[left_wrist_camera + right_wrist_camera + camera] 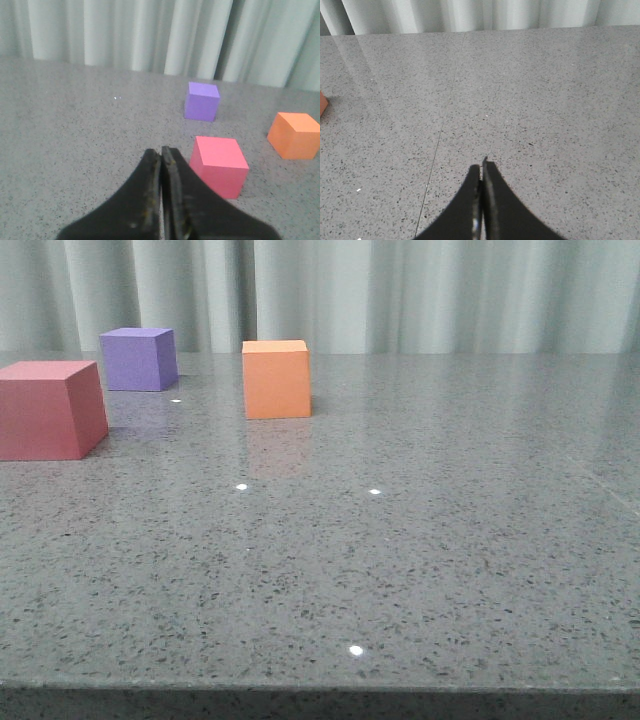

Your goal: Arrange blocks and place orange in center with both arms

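Both your claws, left black gripper (161, 156) and right black gripper (482, 167), are clenched on nothing; matte pinkish-red cube (219, 165) sits at the left one's 2 o'clock.

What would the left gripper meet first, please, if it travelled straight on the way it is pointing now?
Probably nothing but bare table. The left gripper, shut and empty, points past the matte pinkish-red cube, which sits just off its line toward the matte purple cube. The grey speckled tabletop ahead looks free up to the pale curtain.
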You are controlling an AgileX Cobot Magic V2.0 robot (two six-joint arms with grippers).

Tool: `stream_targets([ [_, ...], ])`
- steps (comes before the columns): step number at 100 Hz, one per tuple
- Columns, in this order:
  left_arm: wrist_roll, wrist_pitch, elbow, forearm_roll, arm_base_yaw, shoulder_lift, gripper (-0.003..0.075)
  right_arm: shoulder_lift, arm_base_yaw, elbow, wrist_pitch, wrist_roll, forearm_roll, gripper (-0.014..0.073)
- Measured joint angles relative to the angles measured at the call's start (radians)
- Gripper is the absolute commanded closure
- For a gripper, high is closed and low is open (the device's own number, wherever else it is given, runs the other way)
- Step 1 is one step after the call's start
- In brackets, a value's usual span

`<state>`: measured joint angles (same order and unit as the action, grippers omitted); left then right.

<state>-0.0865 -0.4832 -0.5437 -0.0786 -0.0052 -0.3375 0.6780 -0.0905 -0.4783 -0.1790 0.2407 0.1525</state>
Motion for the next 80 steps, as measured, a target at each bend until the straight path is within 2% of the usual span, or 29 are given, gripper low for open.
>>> stream_targets([
  [17, 0.000, -0.210, -0.250, -0.004, 0.000, -0.209, 0.0741, 0.000, 0.000, 0.000, 0.000, 0.000, 0.000, 0.0662],
  [33, 0.000, -0.288, -0.392, -0.004, 0.000, -0.366, 0.0741, 0.000, 0.000, 0.000, 0.000, 0.000, 0.000, 0.0662],
  [67, 0.000, -0.316, -0.429, -0.011, 0.000, -0.515, 0.0735, 0.000, 0.000, 0.000, 0.000, 0.000, 0.000, 0.0662],
  [74, 0.000, -0.316, -0.429, -0.011, 0.000, -0.528, 0.0692, 0.000, 0.000, 0.000, 0.000, 0.000, 0.000, 0.0662],
  [80, 0.000, -0.318, -0.429, -0.011, 0.000, -0.537, 0.0612, 0.000, 0.000, 0.000, 0.000, 0.000, 0.000, 0.0662],
])
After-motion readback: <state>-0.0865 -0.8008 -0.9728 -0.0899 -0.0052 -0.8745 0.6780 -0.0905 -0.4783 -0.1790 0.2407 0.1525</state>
